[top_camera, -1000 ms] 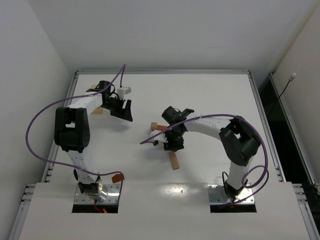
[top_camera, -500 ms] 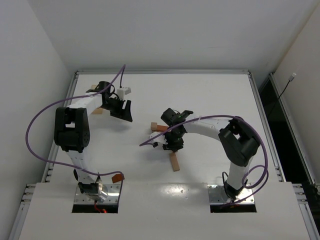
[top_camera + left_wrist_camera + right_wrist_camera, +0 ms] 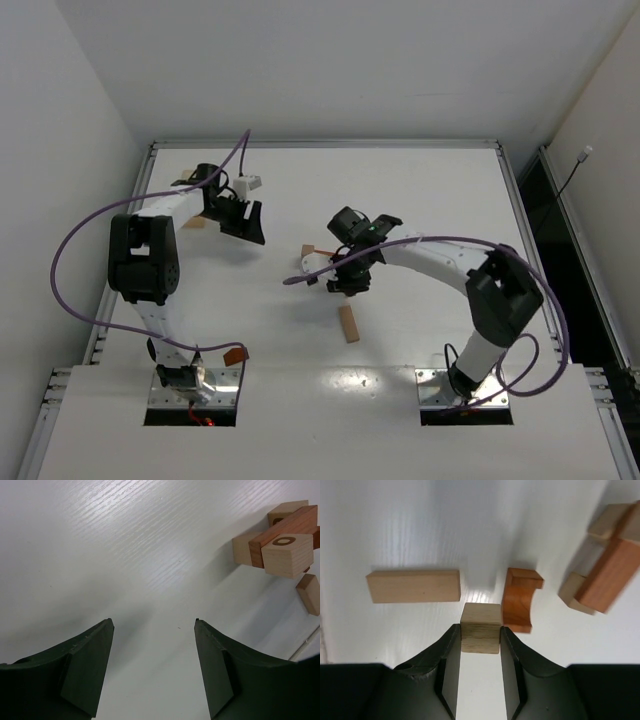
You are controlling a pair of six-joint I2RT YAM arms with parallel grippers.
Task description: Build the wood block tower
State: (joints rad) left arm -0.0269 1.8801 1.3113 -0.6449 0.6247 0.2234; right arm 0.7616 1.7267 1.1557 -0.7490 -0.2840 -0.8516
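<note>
My right gripper (image 3: 480, 631) is shut on a pale wooden cube (image 3: 480, 625), held between both fingers above the table. Beyond the cube lie a pale bar (image 3: 413, 586) on the left and a reddish-brown arch piece (image 3: 521, 599) on the right. Further right stands a blurred stack, a reddish bar (image 3: 610, 570) across pale blocks. In the top view the right gripper (image 3: 350, 282) hangs mid-table near a small block (image 3: 307, 250) and a bar (image 3: 348, 323). My left gripper (image 3: 154, 622) is open over bare table, its stand in the top view (image 3: 243, 222) far left. A reddish bar (image 3: 282, 530) on pale cubes (image 3: 287, 557) shows ahead of it.
A loose pale block (image 3: 310, 594) lies beside the stack in the left wrist view. Another wooden piece (image 3: 193, 222) shows partly under the left arm. Purple cables loop beside both arms. The table's metal rim (image 3: 320, 144) runs along the back.
The right gripper has closed on the pale cube and moved a little up, its elbow swinging right. The left arm has not moved.
</note>
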